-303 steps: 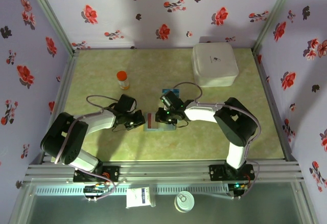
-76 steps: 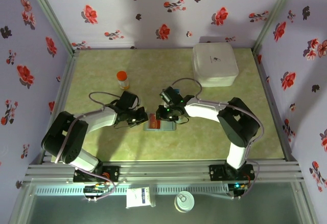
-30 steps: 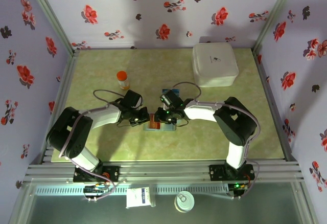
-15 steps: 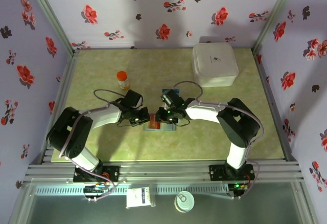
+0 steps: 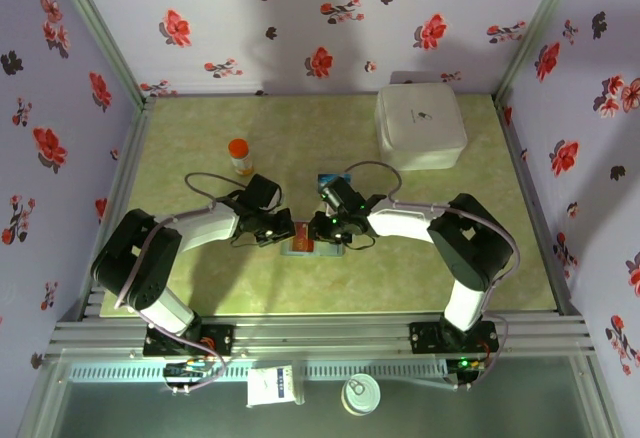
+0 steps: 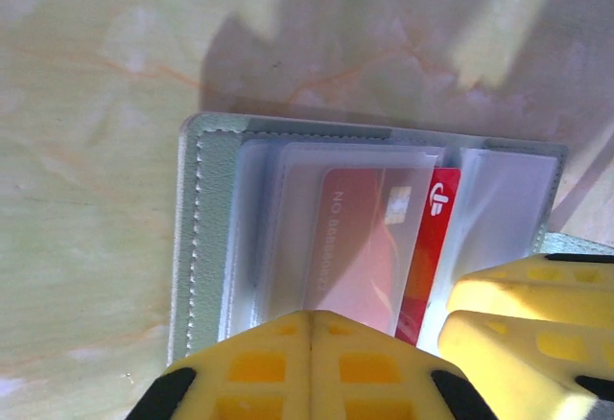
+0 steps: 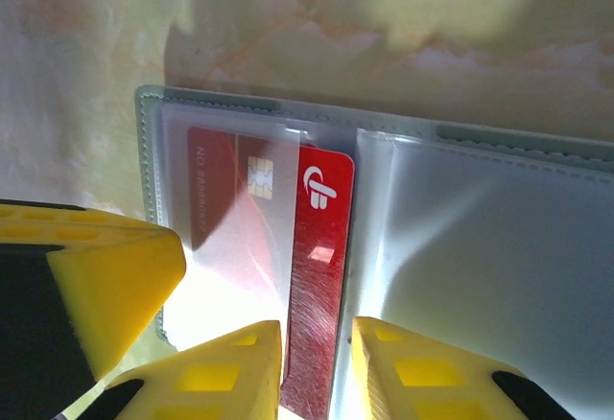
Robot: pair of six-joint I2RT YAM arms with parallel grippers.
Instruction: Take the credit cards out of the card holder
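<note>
A pale grey-green bifold card holder (image 6: 197, 238) with clear plastic sleeves lies open and flat on the green marbled desk (image 5: 200, 148). The left claw (image 6: 312, 334), jaws together, sits over one edge of the holder, seemingly pinning it. A thin red-orange plastic credit card (image 7: 321, 247) sticks partway out of a sleeve, towards the holder's middle. The right claw (image 7: 317, 332) has its jaws a little apart, one each side of that bared strip; whether they nip it cannot be told. The card looks light, stiff and slick. Its bared end is likely the place to pinch while the limp holder is held down.
</note>
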